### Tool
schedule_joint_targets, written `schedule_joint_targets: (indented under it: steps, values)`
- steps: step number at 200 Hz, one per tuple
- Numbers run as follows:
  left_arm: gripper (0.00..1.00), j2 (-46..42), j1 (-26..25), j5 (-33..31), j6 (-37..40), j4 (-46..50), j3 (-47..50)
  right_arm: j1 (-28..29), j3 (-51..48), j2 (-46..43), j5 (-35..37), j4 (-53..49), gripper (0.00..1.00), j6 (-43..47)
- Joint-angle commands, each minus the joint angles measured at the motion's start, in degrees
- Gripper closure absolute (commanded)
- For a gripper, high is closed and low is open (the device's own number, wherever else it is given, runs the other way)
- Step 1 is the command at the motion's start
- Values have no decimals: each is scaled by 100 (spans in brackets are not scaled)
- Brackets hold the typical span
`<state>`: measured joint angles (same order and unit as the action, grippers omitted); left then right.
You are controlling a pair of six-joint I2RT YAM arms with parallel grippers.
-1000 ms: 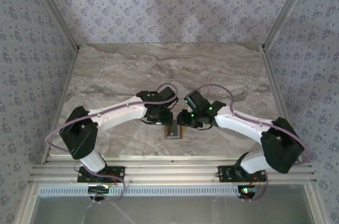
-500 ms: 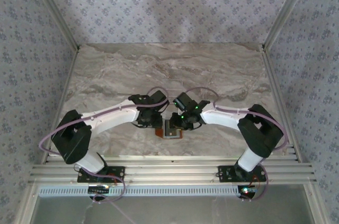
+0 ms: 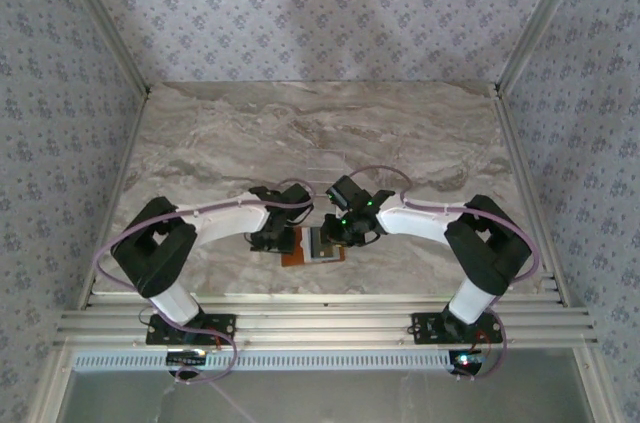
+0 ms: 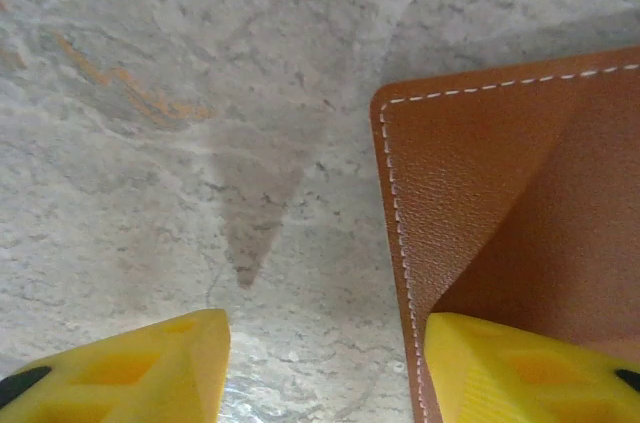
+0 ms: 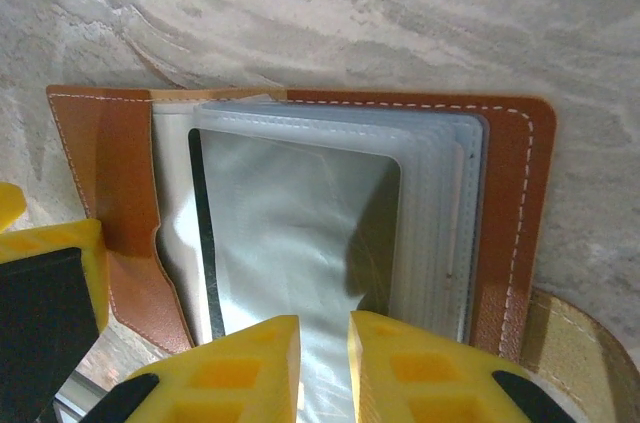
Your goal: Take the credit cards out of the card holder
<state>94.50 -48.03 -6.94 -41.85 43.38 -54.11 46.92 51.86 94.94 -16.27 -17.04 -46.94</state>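
Right jaws: near-closed, grip I cannot tell; credit cards point(image 5: 300, 223) at 12 o'clock, long axis 12–6.
Left jaws: open, astride card holder point(image 4: 470, 173) edge.

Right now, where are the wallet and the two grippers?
wallet point(image 5: 512, 213): right wrist view, on its stitched leather edge.
left gripper point(image 4: 325, 333): left wrist view, in the gap between its yellow fingers.
right gripper point(image 5: 322, 328): right wrist view, in the narrow gap between its fingers.

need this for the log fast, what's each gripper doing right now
Left gripper: open, one finger over the flap of the orange-brown leather card holder.
Right gripper: nearly closed at the clear plastic card sleeves; whether it grips cannot be told.
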Motion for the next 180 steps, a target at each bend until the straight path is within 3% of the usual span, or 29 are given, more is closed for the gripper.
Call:
schedule_joint_targets:
  steps: [1, 34, 113, 180]
  values:
    - [39, 333, -45, -257, 74, 39, -11, 39, 9, 111, 138, -146, 78, 2]
    - [31, 569, -82, -327, 106, 64, -147, 46, 44, 0, 138, -220, 80, -18]
    - [31, 81, -128, -420, 187, 545, -854, -120, 93, -727, 243, -588, 78, 48]
    - [43, -145, -136, -187, 214, 611, -1189, -323, -100, -705, 445, -744, 73, 143]
